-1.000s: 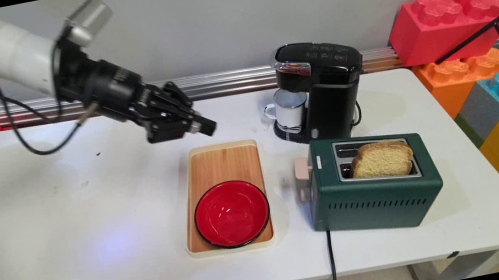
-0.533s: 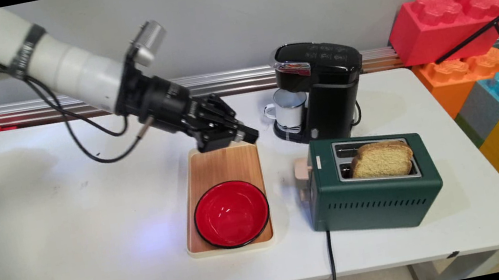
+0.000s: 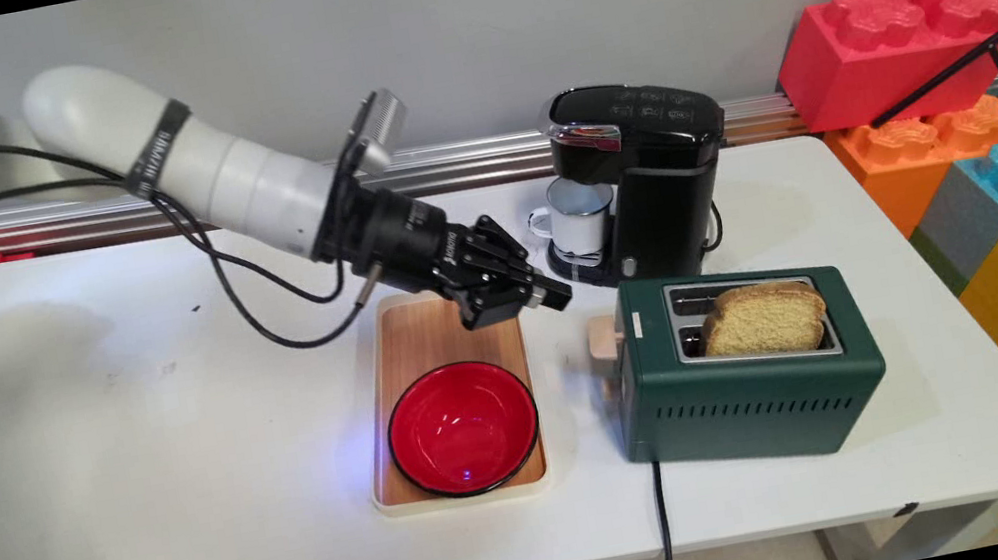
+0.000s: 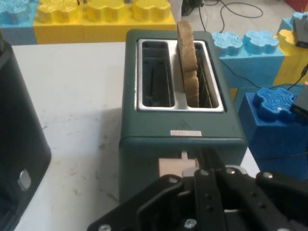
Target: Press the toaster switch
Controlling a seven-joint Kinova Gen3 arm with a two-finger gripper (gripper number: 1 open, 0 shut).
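Main view
Gripper [image 3: 553,296]: fingers drawn together, gripping nothing, above the tray's far end, pointed at the toaster [image 3: 748,375].
Lever [image 3: 604,341]: beige tab on the toaster's near-left end, just beyond the fingertips.
Approach: coming in above the lever, to press it down, looks best.
Bread [image 3: 764,319]: slice standing in the front slot.
Around: red bowl [image 3: 463,428] on the tray [image 3: 397,338]; coffee maker [image 3: 645,180] with mug [image 3: 580,216] close behind the gripper.

Hand view
Toaster [image 4: 180,120]: dead ahead; bread [image 4: 187,62] in the right slot.
Lever [image 4: 175,167]: just above the linkage.
Obstacle: coffee maker [image 4: 19,144] close on the left.
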